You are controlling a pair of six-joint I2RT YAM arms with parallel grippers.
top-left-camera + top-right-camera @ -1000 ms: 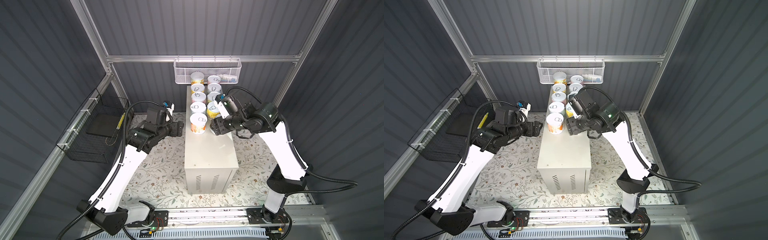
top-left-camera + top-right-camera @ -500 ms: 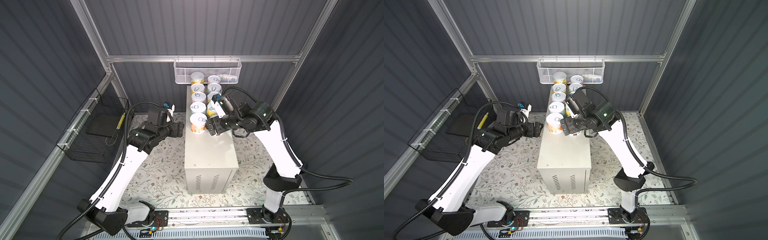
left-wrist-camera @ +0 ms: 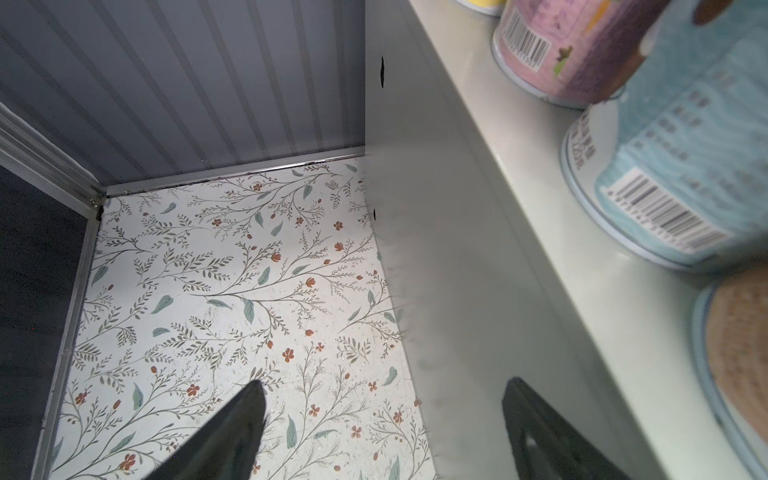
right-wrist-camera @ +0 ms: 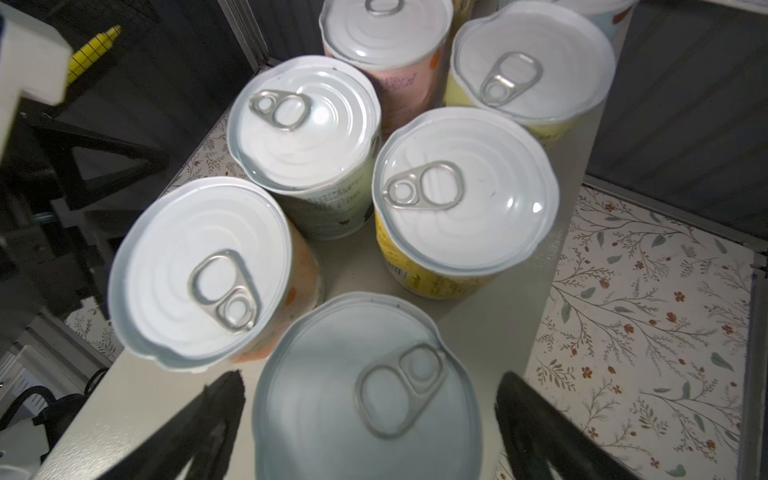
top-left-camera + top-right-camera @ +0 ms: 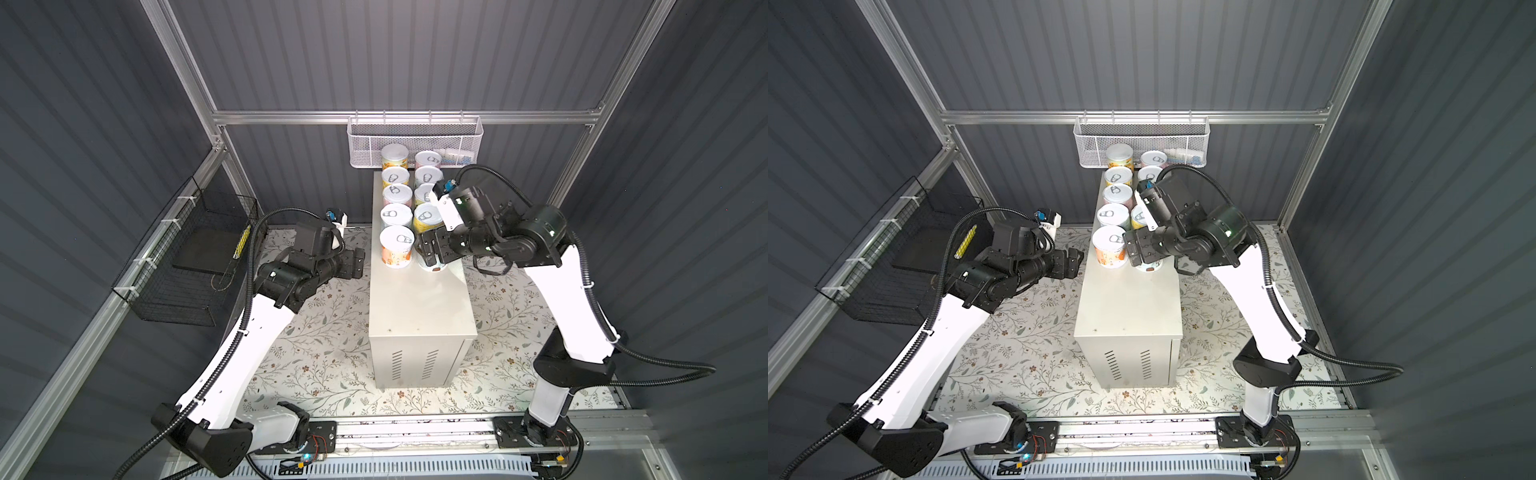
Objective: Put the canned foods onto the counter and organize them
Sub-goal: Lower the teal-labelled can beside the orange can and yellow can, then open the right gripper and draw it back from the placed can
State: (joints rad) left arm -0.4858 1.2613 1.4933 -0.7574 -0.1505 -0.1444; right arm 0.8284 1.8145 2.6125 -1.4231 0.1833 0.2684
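Your right gripper [image 4: 370, 376] is spread wide. Its black fingers [image 4: 208, 424] stand clear on either side of a short cylindrical can with a silver pull-tab lid [image 4: 324, 415], low in the wrist frame. A gap shows on both sides, so nothing is pinched. That can stands upright on the tall off-white metal counter [image 5: 419, 303], ending the right-hand row beside the orange-labelled can [image 5: 397, 249]. It looks placed there to keep two even rows of five running toward the top of the frame.

Your left gripper [image 3: 385, 382] is also spread and empty, beside the counter's side wall, probably to stay out of the way.

The white mesh basket [image 5: 415, 137], top centre, holds a small pale packet [image 5: 455, 158]. The black wire basket [image 5: 174, 299], at left, holds a yellow stick [image 5: 242, 243].
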